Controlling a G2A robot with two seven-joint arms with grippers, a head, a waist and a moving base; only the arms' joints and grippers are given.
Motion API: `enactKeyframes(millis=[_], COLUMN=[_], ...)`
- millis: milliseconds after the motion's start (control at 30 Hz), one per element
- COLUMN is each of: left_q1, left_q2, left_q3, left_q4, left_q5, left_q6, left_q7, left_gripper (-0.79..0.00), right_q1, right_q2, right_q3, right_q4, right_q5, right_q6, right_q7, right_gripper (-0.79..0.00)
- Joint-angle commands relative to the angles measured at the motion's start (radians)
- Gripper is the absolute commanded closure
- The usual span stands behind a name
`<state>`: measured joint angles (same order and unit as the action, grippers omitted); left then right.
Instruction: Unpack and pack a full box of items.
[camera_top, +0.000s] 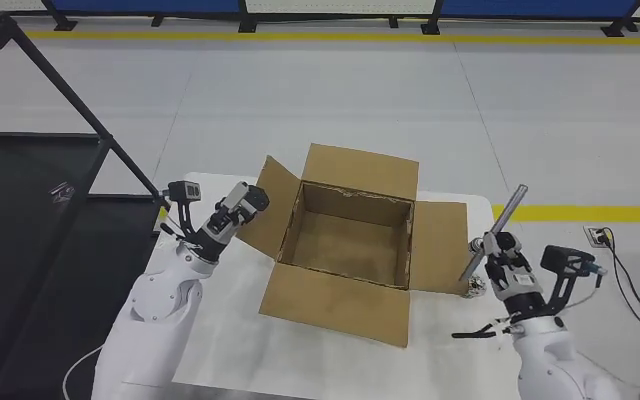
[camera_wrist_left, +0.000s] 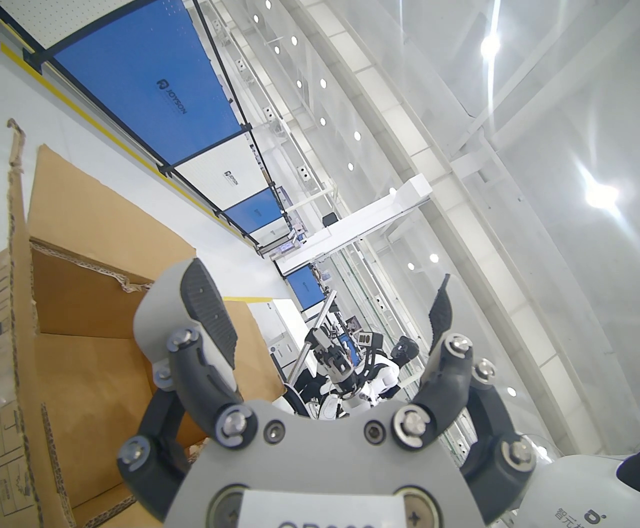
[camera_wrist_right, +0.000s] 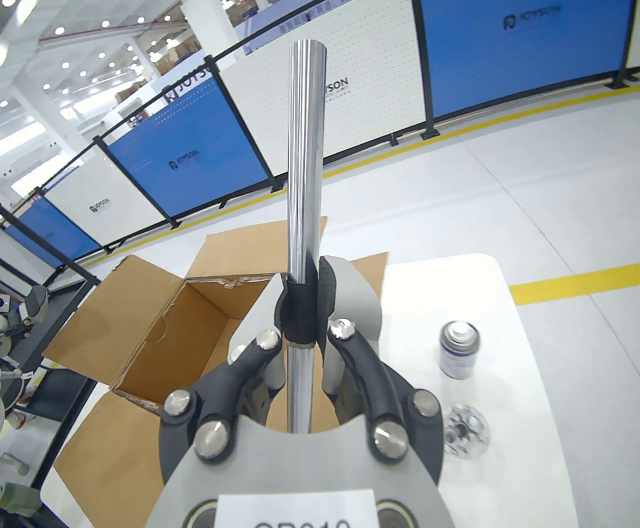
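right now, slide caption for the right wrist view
Right gripper shut on a metal rod; open cardboard box, small can and metal disc on the table.

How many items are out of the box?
3: a metal rod in the right hand, a can and a metal disc on the table; others may be hidden.

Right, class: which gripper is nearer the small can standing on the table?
Right. The right gripper, shut on the metal rod, is close beside the can, on the same side of the box. The left gripper, open, is across the box by its opposite flap.
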<state>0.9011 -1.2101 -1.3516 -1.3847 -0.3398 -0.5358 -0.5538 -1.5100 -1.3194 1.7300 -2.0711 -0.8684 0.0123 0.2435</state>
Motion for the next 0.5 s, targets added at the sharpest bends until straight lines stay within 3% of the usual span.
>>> enactKeyframes(millis=[0, 233, 333, 467], left_q1=[-0.011, -0.037, -0.044, -0.049], left_q2=[-0.002, -0.006, -0.008, -0.010], left_q3=[0.008, 0.024, 0.030, 0.034], left_q4=[0.007, 0.029, 0.038, 0.047], left_q5=[0.001, 0.003, 0.003, 0.002], left_q6=[0.003, 0.002, -0.001, -0.004], left_q7=[-0.002, -0.004, -0.002, 0.002], left_gripper=[-0.785, -0.785, -0.785, -0.785], right_q1=[-0.046, -0.087, -0.047, 0.035], right_q2=[0.004, 0.018, 0.028, 0.036], right_q3=[0.069, 0.167, 0.168, 0.130], right_q4=[0.000, 0.098, 0.180, 0.295], right_q5=[0.024, 0.082, 0.083, 0.058], right_q6=[-0.008, 0.001, 0.029, 0.074], right_q7=[0.043, 0.249, 0.392, 0.495], right_gripper=[0.000, 0.000, 0.000, 0.000])
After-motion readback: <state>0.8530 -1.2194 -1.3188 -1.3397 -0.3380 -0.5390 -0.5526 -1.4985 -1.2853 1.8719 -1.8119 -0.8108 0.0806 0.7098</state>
